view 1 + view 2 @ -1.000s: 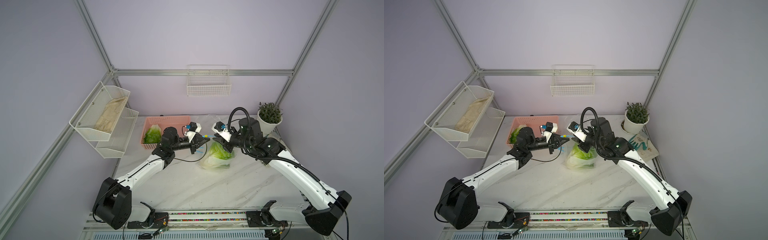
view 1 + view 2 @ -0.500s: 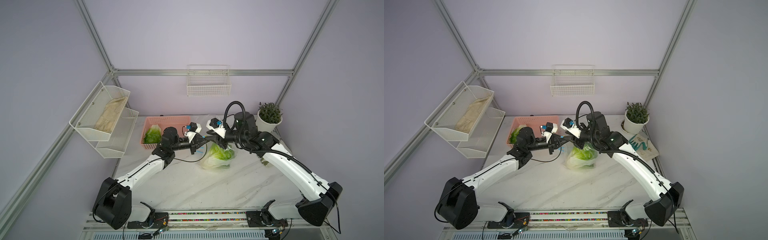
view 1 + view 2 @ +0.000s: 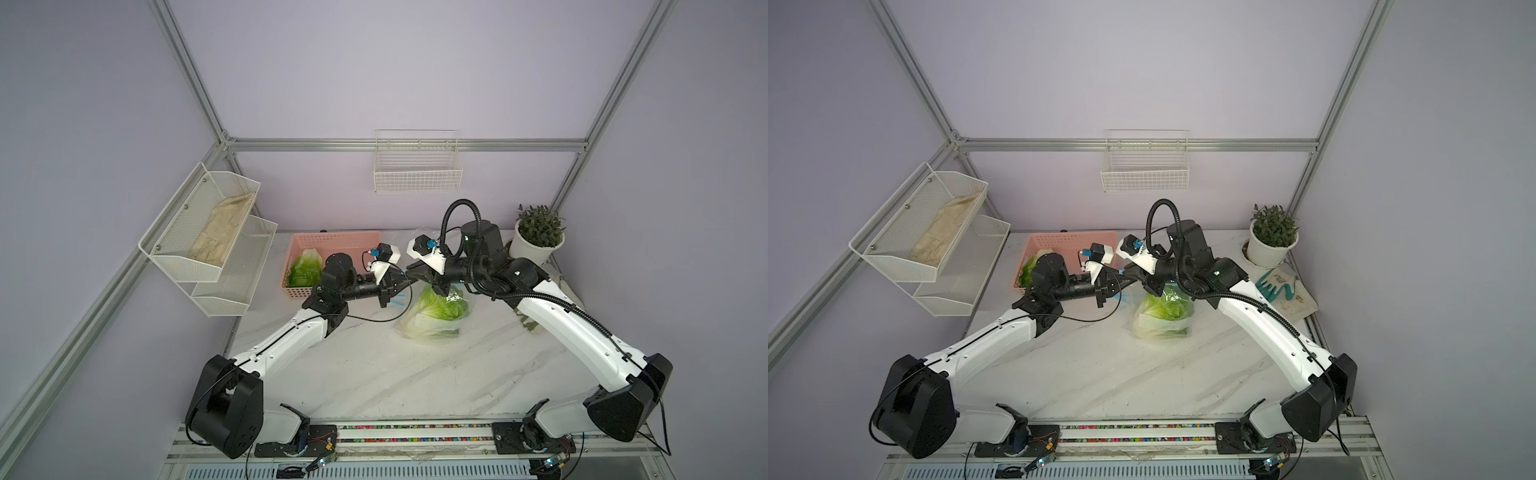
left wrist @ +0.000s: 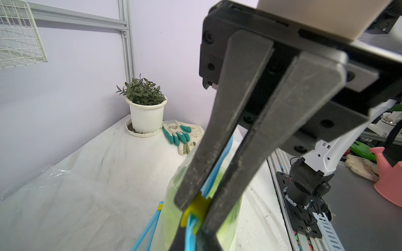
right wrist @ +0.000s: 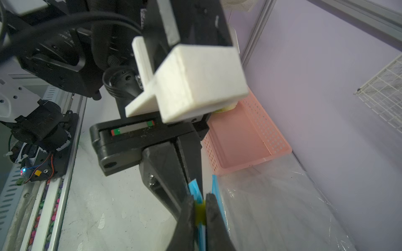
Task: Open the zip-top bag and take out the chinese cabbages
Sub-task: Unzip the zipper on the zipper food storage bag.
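Lilac walls, marble tabletop [image 3: 374,374]. The zip-top bag [image 3: 432,324] sits mid-table with chinese cabbages [image 3: 442,305] inside, just below both grippers. One more head [image 3: 305,268] lies in the pink basket [image 3: 332,243] behind. The left gripper [image 5: 192,184] is clamped on the blue zip strip [image 4: 217,167]; the right gripper [image 5: 200,208] pinches the yellow slider [image 4: 194,210].

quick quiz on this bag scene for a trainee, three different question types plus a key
1. True or false: a chinese cabbage lies in the pink basket, outside the zip-top bag.
2. The right claw pinches: A) the yellow slider; B) a chinese cabbage; C) the basket rim.
3. Is the left claw open or shut, and on what?
Key: 1 true. 2 A. 3 shut, on the bag's blue zip strip.
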Controlling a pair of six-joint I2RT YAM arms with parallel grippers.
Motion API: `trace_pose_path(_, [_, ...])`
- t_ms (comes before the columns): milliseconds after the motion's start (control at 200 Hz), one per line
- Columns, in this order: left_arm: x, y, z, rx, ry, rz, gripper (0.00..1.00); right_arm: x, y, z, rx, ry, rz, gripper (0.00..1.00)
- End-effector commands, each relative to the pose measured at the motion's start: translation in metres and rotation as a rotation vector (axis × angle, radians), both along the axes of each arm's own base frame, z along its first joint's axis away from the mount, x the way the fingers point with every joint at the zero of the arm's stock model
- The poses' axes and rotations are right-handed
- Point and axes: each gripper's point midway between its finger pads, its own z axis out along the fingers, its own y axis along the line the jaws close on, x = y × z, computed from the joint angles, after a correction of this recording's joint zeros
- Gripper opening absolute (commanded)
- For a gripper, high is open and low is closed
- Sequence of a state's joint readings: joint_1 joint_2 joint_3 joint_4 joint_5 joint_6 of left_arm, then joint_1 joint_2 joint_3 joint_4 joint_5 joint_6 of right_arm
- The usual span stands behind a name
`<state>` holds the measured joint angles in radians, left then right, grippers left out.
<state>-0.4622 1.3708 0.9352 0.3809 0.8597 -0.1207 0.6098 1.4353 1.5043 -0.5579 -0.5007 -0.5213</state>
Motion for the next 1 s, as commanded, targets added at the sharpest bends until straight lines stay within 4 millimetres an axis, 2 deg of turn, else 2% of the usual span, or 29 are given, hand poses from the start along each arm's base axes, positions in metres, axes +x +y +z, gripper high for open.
trace_pose_path(0, [-0.001,0.001,0.034,-0.059,-0.086,-0.01,0.0,-0.003,-0.008,0.004,-0.007,-0.021,-0.029,0.0])
trace_pose_path(675, [0.01,0.034,0.032,-0.09,-0.071,0.132,0.0,0.006,-0.023,-0.005,-0.04,-0.026,-0.106,0.07])
trace_pose_path(855, [0.011,0.04,0.034,-0.094,-0.073,0.146,0.0,0.012,-0.029,-0.014,-0.057,-0.014,-0.135,0.07])
trace_pose_path(880, [0.01,0.041,0.034,-0.094,-0.074,0.149,0.0,0.012,-0.03,-0.013,-0.057,-0.017,-0.139,0.07])
trace_pose_path(900, [0.011,0.042,0.034,-0.095,-0.075,0.153,0.0,0.008,-0.034,-0.005,-0.044,-0.035,-0.141,0.07])
trace_pose_path(995, [0.012,0.048,0.034,-0.095,-0.074,0.178,0.0,0.009,-0.038,-0.005,-0.043,-0.034,-0.151,0.07])
